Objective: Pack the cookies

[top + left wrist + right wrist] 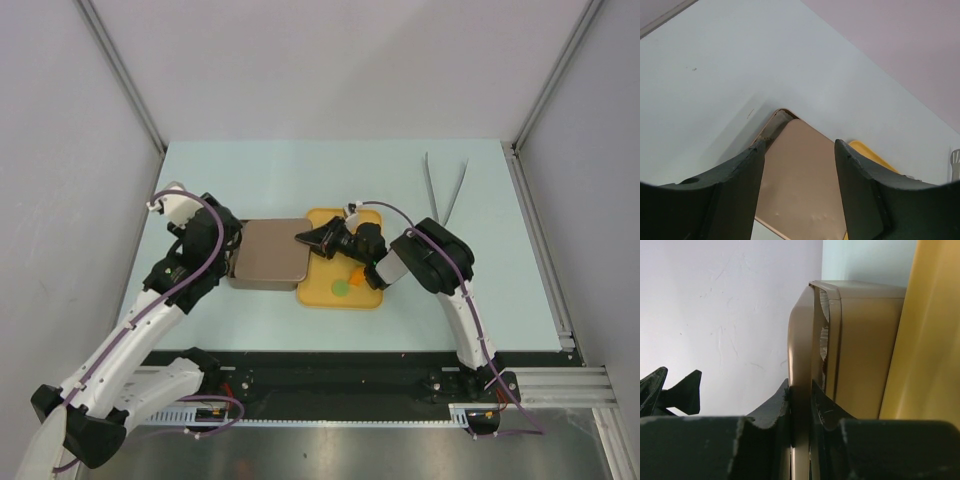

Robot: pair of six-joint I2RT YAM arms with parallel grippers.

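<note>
A tan metal tin (268,252) lies left of the yellow tray (322,292). A green cookie (340,288) and an orange cookie (357,277) lie on the tray beside my right arm. My right gripper (306,238) is shut on the tin's lid (802,340), pinching its rim, which stands slightly apart from the tin body (865,340); white paper shows in the gap. My left gripper (799,145) is open at the tin's left end, its fingers (747,170) well above the tan top (800,190). Whatever lies inside the tin is hidden.
Metal tongs (445,190) lie at the back right of the pale blue table (300,170). Grey walls close in on both sides, and a black rail runs along the near edge. The yellow tray's corner (870,155) shows past the tin.
</note>
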